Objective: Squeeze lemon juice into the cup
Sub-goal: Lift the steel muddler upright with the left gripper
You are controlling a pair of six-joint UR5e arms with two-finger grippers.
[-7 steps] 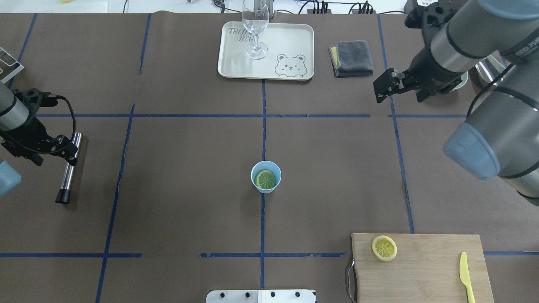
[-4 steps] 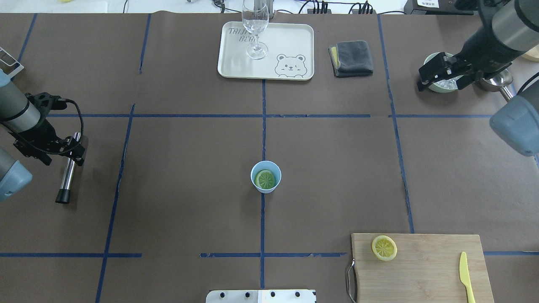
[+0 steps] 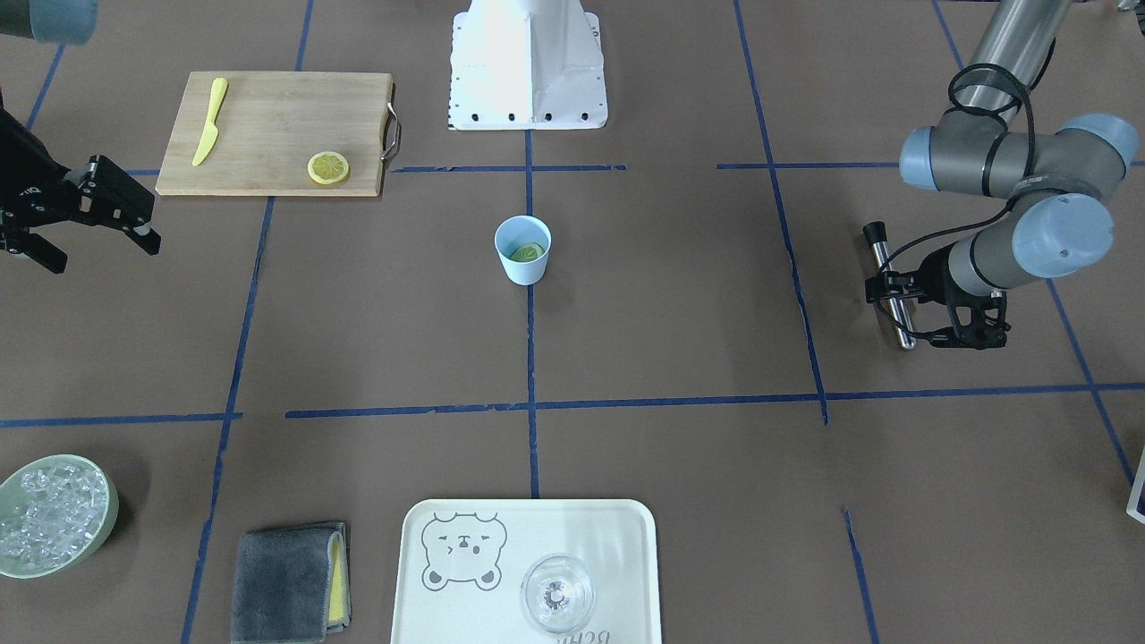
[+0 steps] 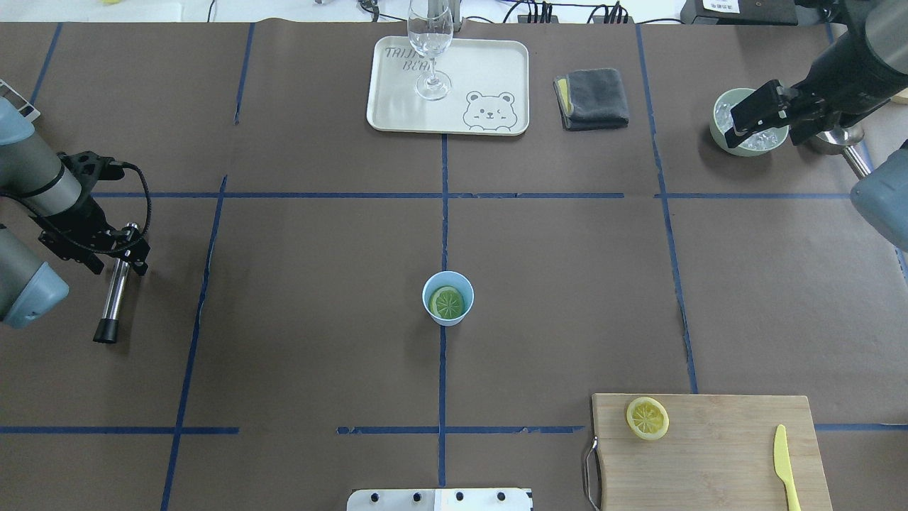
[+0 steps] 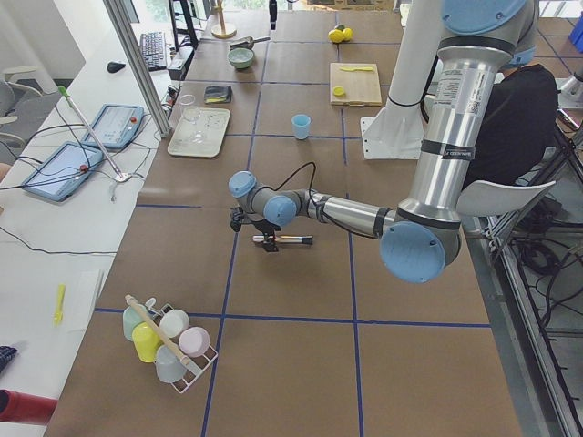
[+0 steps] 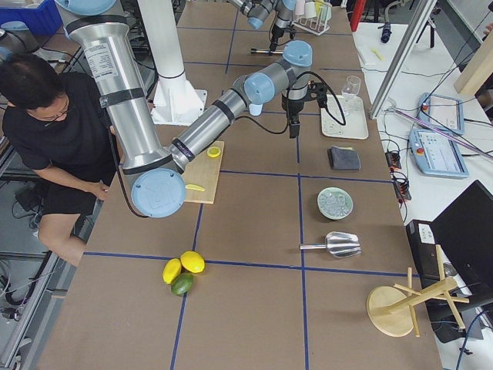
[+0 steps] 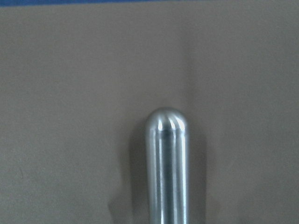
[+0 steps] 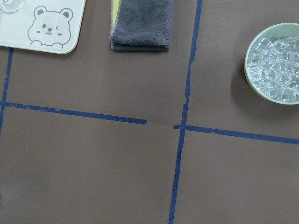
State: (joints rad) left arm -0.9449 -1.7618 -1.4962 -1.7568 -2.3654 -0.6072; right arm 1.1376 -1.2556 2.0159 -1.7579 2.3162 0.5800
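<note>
Since a second ago the right claw (image 4: 766, 128) is moving away from the middle and is now hanging high over bare table beside the bowl of ice (image 4: 716, 131), its fingers standing wide apart and holding nothing. The left claw (image 4: 131, 255) is sitting over the metal rod (image 4: 113, 298); whether it is gripping cannot be told. Between both claws, well apart from each, the cup (image 4: 447, 321) is standing with the lemon (image 4: 447, 303) lying inside.

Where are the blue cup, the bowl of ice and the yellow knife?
Blue cup (image 3: 523, 268): front-facing view, on its outer wall.
Ice bowl (image 3: 112, 517): front-facing view, on its green rim.
Yellow knife (image 3: 207, 123): front-facing view, on its middle.
</note>
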